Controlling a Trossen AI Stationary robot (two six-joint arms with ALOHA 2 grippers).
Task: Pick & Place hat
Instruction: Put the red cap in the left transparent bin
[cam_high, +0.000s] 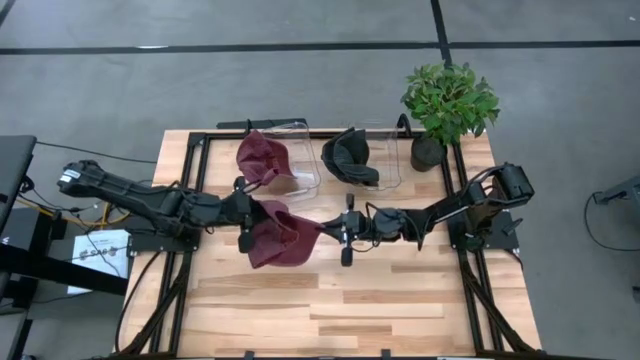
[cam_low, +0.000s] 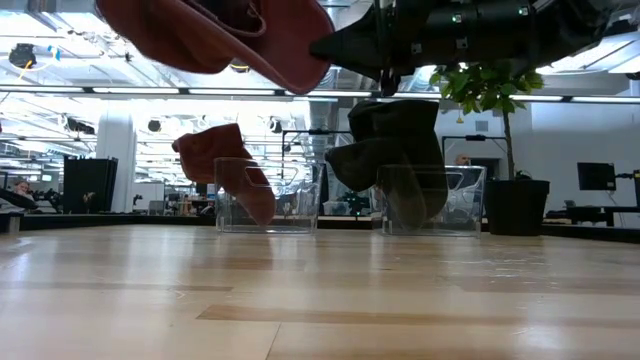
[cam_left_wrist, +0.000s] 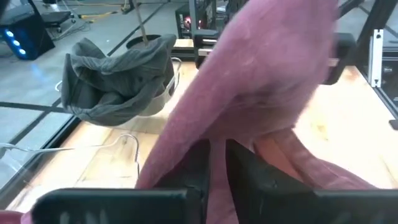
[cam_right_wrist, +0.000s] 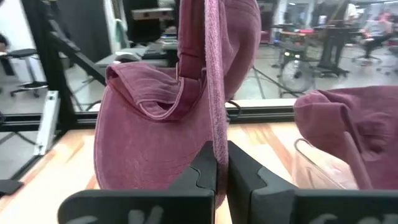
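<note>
the left gripper is clenched on one edge of a maroon hat, its dark fingers pinching the cloth between them. the right gripper is pressed tight on the opposite edge, its fingers closed with only the thin fabric between them. the hat hangs in the air between the two grippers, above the middle of the wooden table and well clear of its surface in the low view.

behind it stand two clear plastic bins side by side. a second maroon hat is draped over the rim of the left bin; a dark grey hat sits in the right bin. a potted plant stands just beside the right bin at the table's far right corner.

no brand, label or writing can be read on the hats or bins.
</note>
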